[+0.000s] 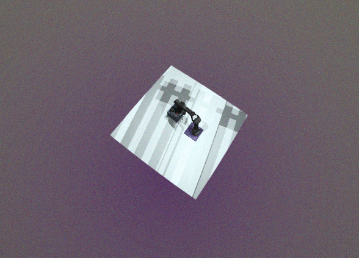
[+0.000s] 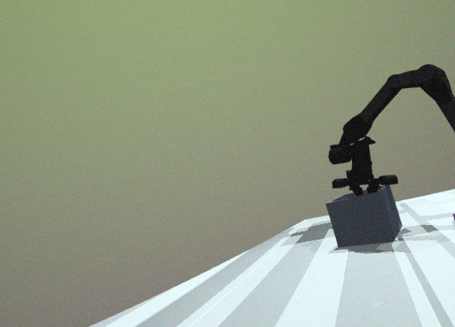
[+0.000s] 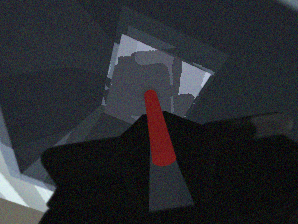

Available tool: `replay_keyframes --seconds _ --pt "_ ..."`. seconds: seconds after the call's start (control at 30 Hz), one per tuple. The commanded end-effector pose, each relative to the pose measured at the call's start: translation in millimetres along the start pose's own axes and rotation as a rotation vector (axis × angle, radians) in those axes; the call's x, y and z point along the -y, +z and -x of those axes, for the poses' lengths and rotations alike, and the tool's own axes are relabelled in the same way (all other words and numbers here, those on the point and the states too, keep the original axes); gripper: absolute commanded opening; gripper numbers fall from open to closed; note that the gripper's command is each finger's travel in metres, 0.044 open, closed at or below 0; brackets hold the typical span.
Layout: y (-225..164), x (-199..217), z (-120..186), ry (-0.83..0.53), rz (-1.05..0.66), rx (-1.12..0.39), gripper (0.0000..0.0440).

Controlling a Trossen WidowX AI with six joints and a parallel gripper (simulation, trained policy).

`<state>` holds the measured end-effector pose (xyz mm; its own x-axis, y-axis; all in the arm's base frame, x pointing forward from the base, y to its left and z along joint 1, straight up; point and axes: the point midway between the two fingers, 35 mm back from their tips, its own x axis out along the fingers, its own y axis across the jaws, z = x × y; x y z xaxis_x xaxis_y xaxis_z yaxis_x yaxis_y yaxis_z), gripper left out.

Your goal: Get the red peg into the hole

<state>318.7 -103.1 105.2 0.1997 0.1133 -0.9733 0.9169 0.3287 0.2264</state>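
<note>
The red peg is held between the fingers of my gripper, which is shut on it. The fingertips reach down into the open top of the dark blue-grey box. In the exterior view the near wall hides the lower fingertips and most of the peg. In the wrist view the peg's far end lies over the pale plate at the box bottom. The hole is not visible, and I cannot tell whether the peg's end touches the plate. In the top view the arm covers part of the box.
The white table carries grey striped and blocky shadows. The arm's base stands on a purple square beside the box. The box walls rise around the fingers.
</note>
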Motion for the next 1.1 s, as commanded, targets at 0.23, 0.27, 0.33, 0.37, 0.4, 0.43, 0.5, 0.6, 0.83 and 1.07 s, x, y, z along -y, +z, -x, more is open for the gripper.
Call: replay_keyframes --seconds 0.23,0.27,0.33,0.37,0.4,0.43,0.5,0.6,0.83,1.07 --pt "-3.5 11.8 -35.7 -0.065 0.068 -0.048 0.0069" --pt "-3.8 13.2 -37.6 -0.072 0.07 -0.051 0.0077" --pt "-4.5 16.4 -41.7 -0.085 0.074 -0.056 0.01" --pt "-5.1 18.2 -43.8 -0.093 0.073 -0.062 0.0122" --pt "-5.8 20.2 -45.5 -0.102 0.071 -0.068 0.0143" --pt "-6.2 22.0 -46.5 -0.111 0.068 -0.074 0.0162" --pt "-5.4 25.0 -44.9 -0.123 0.06 -0.086 0.0166" --pt "-1.7 25.9 -42.8 -0.115 0.045 -0.107 0.0167" --pt "6.4 23.5 -37.5 -0.085 0.021 -0.143 0.0173" --pt "14.3 13.4 -30.2 -0.035 0.019 -0.156 0.0175"
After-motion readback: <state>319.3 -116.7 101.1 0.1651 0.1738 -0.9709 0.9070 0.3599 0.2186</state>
